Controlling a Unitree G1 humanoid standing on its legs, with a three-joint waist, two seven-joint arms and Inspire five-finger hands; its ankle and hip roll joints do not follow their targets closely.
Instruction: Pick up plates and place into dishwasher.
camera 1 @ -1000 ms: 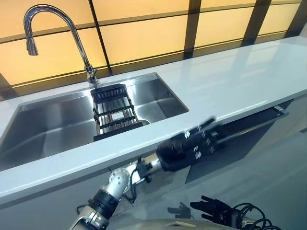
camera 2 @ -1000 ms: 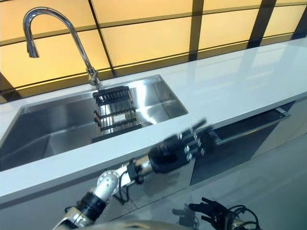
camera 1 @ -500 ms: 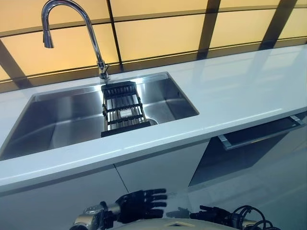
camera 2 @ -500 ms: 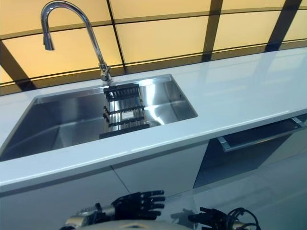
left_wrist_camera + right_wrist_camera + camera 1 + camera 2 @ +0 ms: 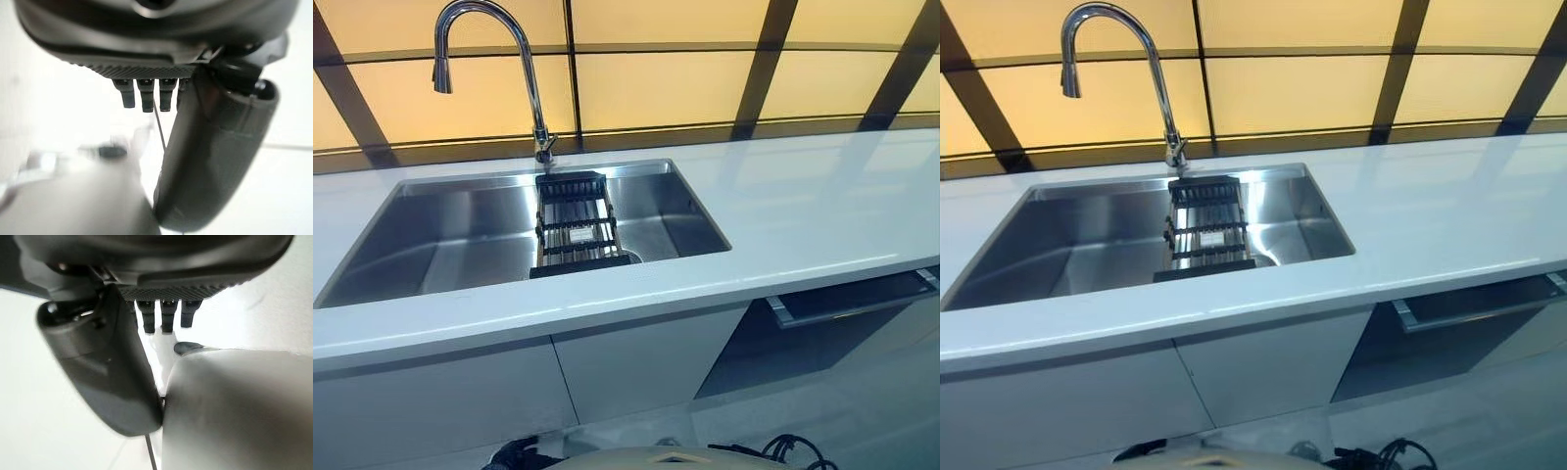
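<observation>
A dark dishwasher front (image 5: 822,333) with a silver handle bar (image 5: 847,304) sits under the white counter at the right, and its top edge seems tipped out a little. My left hand (image 5: 514,455) is low at the picture's bottom edge, well below the counter. In the left wrist view the left hand (image 5: 146,44) has straight fingers and its thumb (image 5: 220,161) out, and it holds nothing. My right hand (image 5: 161,269) hangs the same way, with relaxed fingers and nothing in it.
A steel sink (image 5: 431,245) is set in the white counter (image 5: 803,215), with a black dish rack (image 5: 576,223) standing inside it below a tall curved faucet (image 5: 524,59). White cabinet doors (image 5: 646,362) run under the sink. Yellow panels back the counter.
My left arm has dropped from in front of the dishwasher handle to the picture's bottom edge. The right hand has barely moved. The whole picture has shifted, so the camera moved.
</observation>
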